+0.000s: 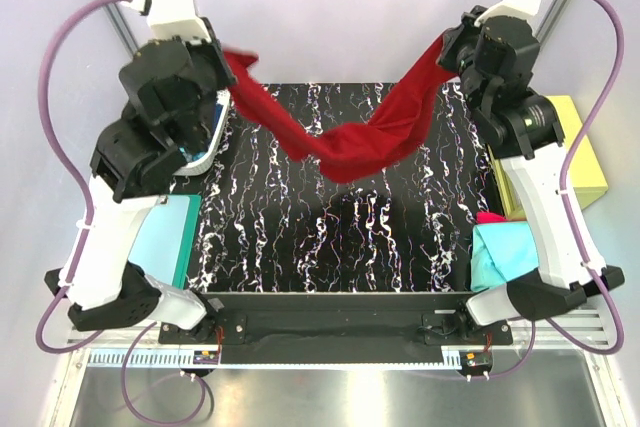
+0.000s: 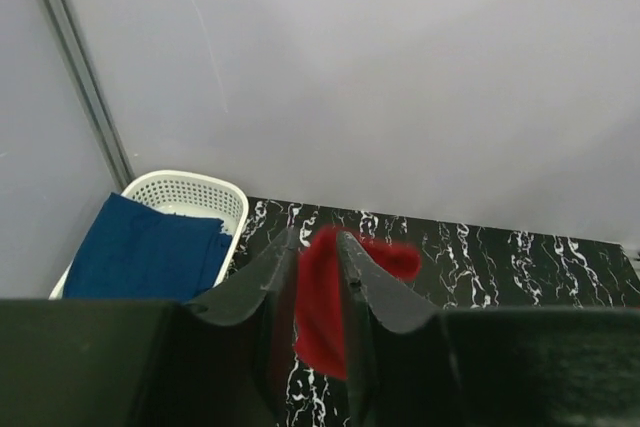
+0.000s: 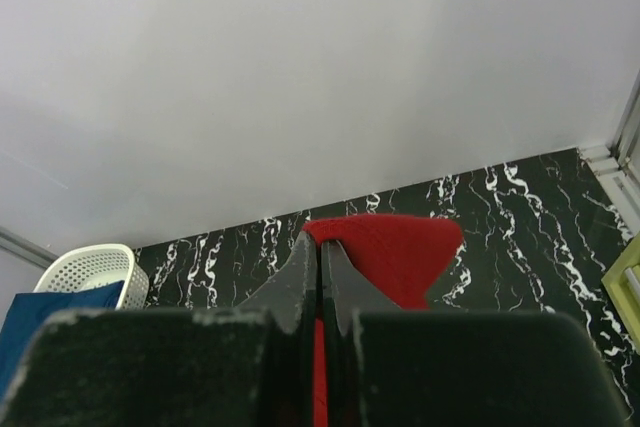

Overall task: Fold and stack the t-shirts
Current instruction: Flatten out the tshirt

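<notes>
1. Top view: the dark red t-shirt [image 1: 360,142] is strung in the air between the left gripper [image 1: 228,62] and the right gripper [image 1: 450,47], its middle sagging towards the black marbled table [image 1: 330,237]; if one corner were dropped alone, the cloth would probably swing and land bunched
2. Left wrist view: the left gripper [image 2: 318,237] is seen with its jaws parted and red cloth [image 2: 320,297] between them, seemingly unpinched; this corner may slip out early, or snag on a finger
3. Right wrist view: the right gripper [image 3: 318,242] is clamped tight on the opposite corner [image 3: 390,247]; if pulled further, the shirt could be dragged askew
</notes>
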### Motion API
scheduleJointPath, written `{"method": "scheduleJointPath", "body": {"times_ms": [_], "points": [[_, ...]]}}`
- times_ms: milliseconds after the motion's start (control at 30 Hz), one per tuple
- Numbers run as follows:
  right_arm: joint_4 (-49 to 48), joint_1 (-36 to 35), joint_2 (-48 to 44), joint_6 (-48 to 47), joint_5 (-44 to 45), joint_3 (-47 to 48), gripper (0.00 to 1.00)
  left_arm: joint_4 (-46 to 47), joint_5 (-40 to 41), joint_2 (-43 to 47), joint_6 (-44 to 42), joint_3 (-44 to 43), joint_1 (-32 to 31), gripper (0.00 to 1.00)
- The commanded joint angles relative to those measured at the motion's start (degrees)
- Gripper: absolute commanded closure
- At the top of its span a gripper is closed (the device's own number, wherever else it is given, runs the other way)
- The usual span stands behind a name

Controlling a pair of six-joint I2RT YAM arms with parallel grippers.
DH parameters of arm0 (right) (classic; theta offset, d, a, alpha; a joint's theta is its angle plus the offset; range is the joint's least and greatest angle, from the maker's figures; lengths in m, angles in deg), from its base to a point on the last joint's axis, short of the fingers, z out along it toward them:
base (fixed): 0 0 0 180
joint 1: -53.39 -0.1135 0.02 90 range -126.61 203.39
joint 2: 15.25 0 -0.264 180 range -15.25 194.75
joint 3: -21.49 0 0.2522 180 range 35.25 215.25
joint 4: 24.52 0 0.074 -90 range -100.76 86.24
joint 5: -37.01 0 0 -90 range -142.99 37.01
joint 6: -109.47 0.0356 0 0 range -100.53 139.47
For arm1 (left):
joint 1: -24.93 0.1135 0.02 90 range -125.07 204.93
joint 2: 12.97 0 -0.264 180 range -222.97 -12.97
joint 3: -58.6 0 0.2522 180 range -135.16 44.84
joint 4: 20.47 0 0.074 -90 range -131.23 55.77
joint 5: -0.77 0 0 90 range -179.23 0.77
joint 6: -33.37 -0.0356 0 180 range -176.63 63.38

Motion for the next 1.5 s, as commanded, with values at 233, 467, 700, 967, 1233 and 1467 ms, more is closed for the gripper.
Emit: {"method": "scheduleJointPath", "body": {"times_ms": [233, 467, 700, 967, 1233, 1467], "points": [[-1.8, 0.5, 2.9, 1.0, -1.7, 3.3, 1.0, -3.4, -11.7, -1.6, 7.0, 1.9, 8.3, 0.82], [-1.7, 0.5, 3.5, 1.0, -2.4, 2.9, 1.0, -1.5, -14.2, -1.5, 7.2, 6.1, 8.4, 0.45], [-2.0, 0.5, 3.0, 1.3, -2.9, 0.5, 1.0, 1.0, -19.2, -4.8, 11.8, 18.5, 9.5, 0.32], [-2.6, 0.4, 0.6, 0.0, -1.0, -3.3, 1.0, 13.9, -26.0, -10.4, 15.0, 34.4, 10.9, 0.33], [-3.6, 0.5, -1.9, -1.1, 0.3, -7.1, 1.0, 16.1, -31.9, -22.6, 17.9, 36.4, 11.5, 0.37], [-3.8, 0.5, -2.0, -1.8, 1.2, -8.1, 1.0, 17.6, -39.1, -30.1, 20.6, 38.2, 10.8, 0.41]]}}
